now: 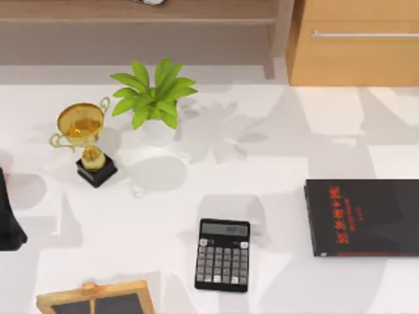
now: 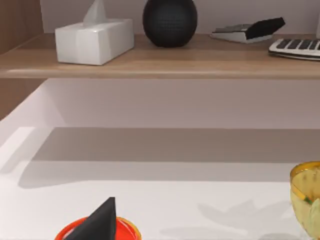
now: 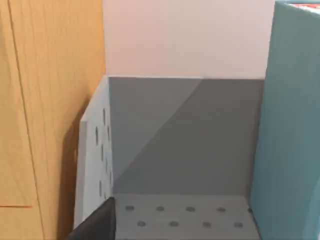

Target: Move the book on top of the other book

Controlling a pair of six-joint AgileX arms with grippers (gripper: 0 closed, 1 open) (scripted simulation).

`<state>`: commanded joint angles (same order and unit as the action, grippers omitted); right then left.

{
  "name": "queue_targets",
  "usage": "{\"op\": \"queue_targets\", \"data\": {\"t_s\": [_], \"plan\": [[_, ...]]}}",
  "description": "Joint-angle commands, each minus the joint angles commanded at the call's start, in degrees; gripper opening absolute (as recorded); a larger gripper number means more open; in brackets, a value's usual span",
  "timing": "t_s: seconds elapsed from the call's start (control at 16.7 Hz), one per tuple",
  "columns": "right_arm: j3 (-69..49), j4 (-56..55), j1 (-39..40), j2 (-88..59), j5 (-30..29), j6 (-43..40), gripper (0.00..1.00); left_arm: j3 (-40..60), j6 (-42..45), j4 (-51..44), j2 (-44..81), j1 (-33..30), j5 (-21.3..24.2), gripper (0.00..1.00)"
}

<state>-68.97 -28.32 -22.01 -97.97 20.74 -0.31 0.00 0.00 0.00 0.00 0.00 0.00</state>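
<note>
Teal book (image 3: pixel 290 125) is seen upright in the right wrist view, beside a grey perforated bin (image 3: pixel 175 150); whether the right gripper grasps it cannot be told. Black book (image 1: pixel 363 216) is laid flat at the table's (image 1: pixel 294 144) right edge, right of a calculator (image 1: pixel 223 254). Left arm (image 1: pixel 8 216) is parked at the left edge

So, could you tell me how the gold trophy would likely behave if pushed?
The gold trophy looks apt to tip: a wide cup stands over a small black base. Its thin side handles seem fragile. It would probably slide easily on the smooth white table.
</note>
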Motion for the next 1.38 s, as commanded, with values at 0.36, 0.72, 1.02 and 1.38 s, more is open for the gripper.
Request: {"op": "queue_targets", "data": {"t_s": [0.36,0.72,1.02,1.38], "plan": [[-11.78,-5.33,-4.46,-16.19,3.94,0.03,1.00,0.00,0.00,0.00,0.00,0.00,0.00,1.00],[-13.33,-5.80,-4.87,-18.33,4.41,0.11,1.00,0.00,0.00,0.00,0.00,0.00,0.00,1.00],[-15.13,-5.13,-4.40,-19.48,3.94,0.09,1.00,0.00,0.00,0.00,0.00,0.00,0.00,1.00],[-22.03,-2.73,-3.34,-24.00,2.80,0.06,1.00,0.00,0.00,0.00,0.00,0.00,0.00,1.00]]}}
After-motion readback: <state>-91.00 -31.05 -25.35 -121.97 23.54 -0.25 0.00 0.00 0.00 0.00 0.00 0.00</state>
